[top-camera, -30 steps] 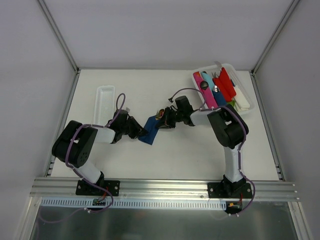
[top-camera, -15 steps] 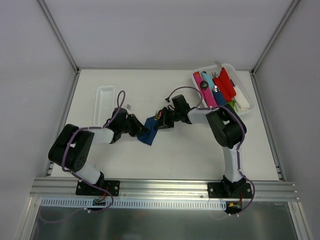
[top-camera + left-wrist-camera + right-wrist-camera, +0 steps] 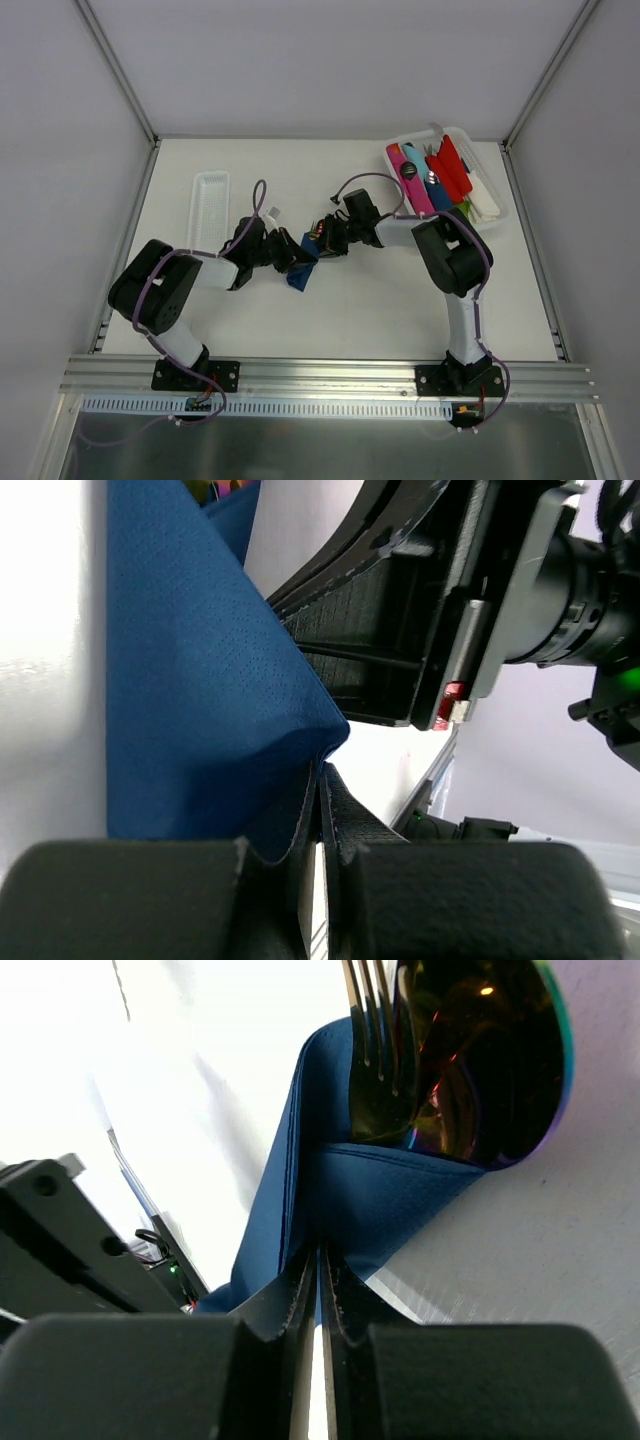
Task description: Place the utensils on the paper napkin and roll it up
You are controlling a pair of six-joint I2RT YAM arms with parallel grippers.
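Observation:
The dark navy paper napkin (image 3: 301,268) lies bunched and folded at the table's middle, between my two grippers. My left gripper (image 3: 287,255) is shut on its left edge, and the left wrist view shows the blue sheet (image 3: 200,690) pinched at the fingertips (image 3: 322,780). My right gripper (image 3: 325,240) is shut on the napkin's other edge (image 3: 345,1195), its tips (image 3: 320,1260) closed on the fold. A shiny copper fork (image 3: 375,1050) and spoon (image 3: 485,1060) sit tucked inside the napkin's fold. In the top view the utensils are mostly hidden by the grippers.
A narrow white tray (image 3: 208,205) lies at the back left. A white bin (image 3: 492,190) with pink, red, blue and white plastic items stands at the back right. The right gripper's body (image 3: 420,620) is close to the right of the left one.
My left gripper has moved right toward the right gripper, carrying the napkin's edge with it. The napkin is now narrower and more folded over. The right gripper has barely moved.

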